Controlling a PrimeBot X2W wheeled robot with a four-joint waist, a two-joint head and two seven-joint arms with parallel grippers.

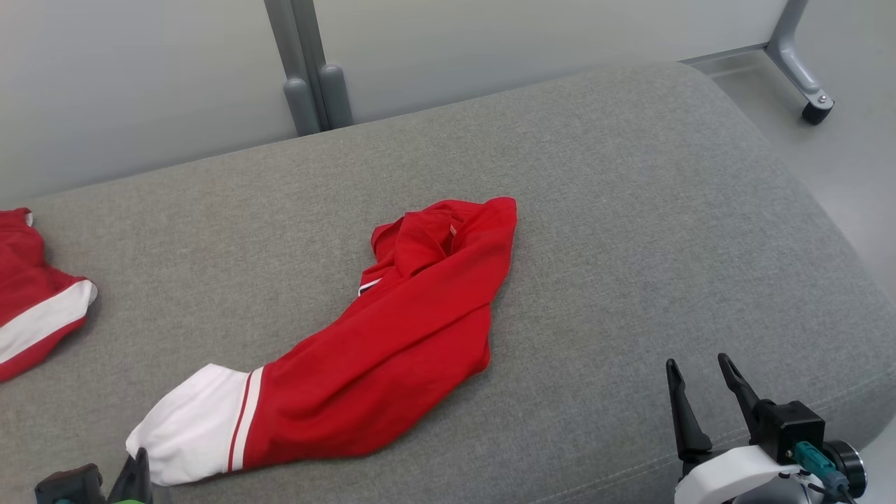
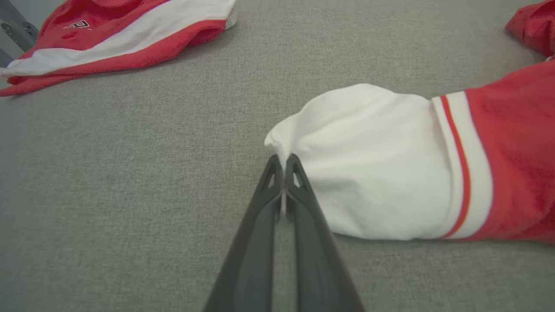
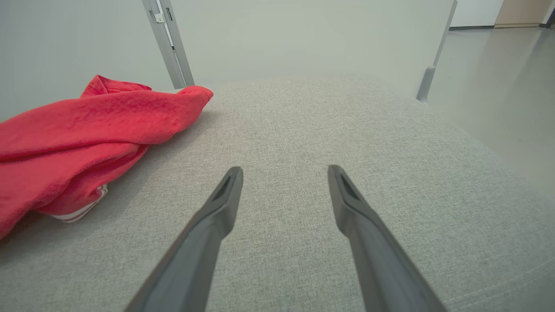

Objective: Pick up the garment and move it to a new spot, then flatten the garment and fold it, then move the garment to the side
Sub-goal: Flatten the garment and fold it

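Note:
The garment is red with a white cuff end and a thin red stripe. It lies crumpled and stretched diagonally across the middle of the grey cushion. In the left wrist view its white end lies just right of my left gripper, whose fingers are pressed together on the corner of that white edge. The same gripper shows at the bottom left of the head view, at the white end. My right gripper stands open at the lower right, apart from the cloth, and its spread fingertips hold nothing, with the garment to their left.
A second red and white garment lies at the cushion's far left edge, also in the left wrist view. Grey partition posts stand behind the cushion. A castor leg stands on the floor at the back right. The cushion's front edge runs near my right gripper.

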